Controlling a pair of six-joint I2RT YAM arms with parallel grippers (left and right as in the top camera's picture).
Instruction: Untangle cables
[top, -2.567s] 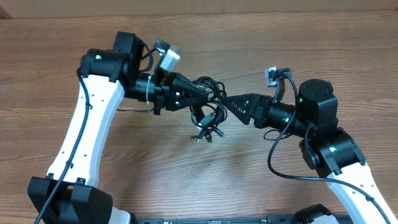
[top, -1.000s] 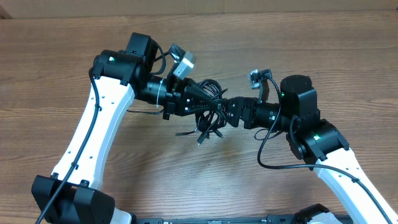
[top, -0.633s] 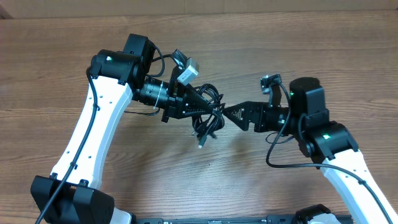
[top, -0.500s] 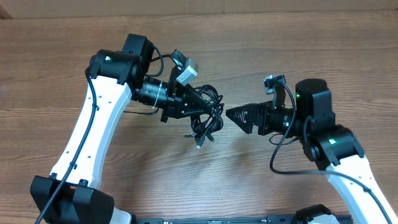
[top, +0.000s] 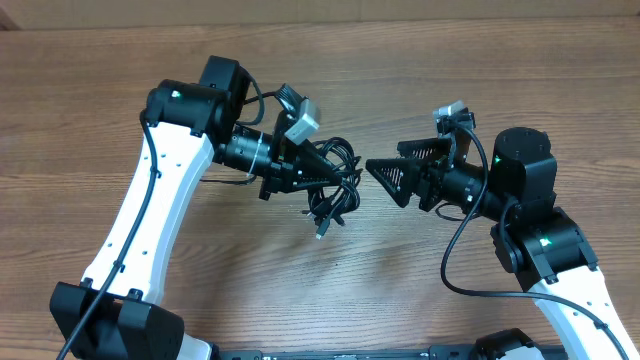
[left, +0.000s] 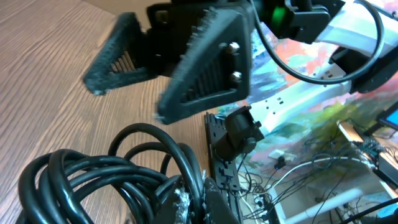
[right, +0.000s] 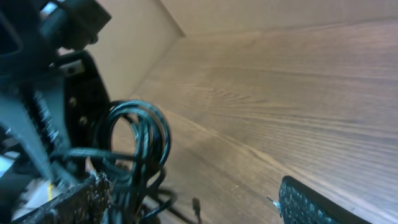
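Jaws of the left gripper (top: 330, 172) are clamped on the cables (top: 337, 195), which apparently hang well above the table (top: 450, 60); the right gripper (top: 385, 160) stands wide and empty nearby. Left wrist view: soft, light loops, probably best taken by one outer loop. Right wrist view: loops ahead, untouched.

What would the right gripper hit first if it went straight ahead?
Most likely the cables bunched at the left gripper; the open right gripper points right at them, though depth is unclear.
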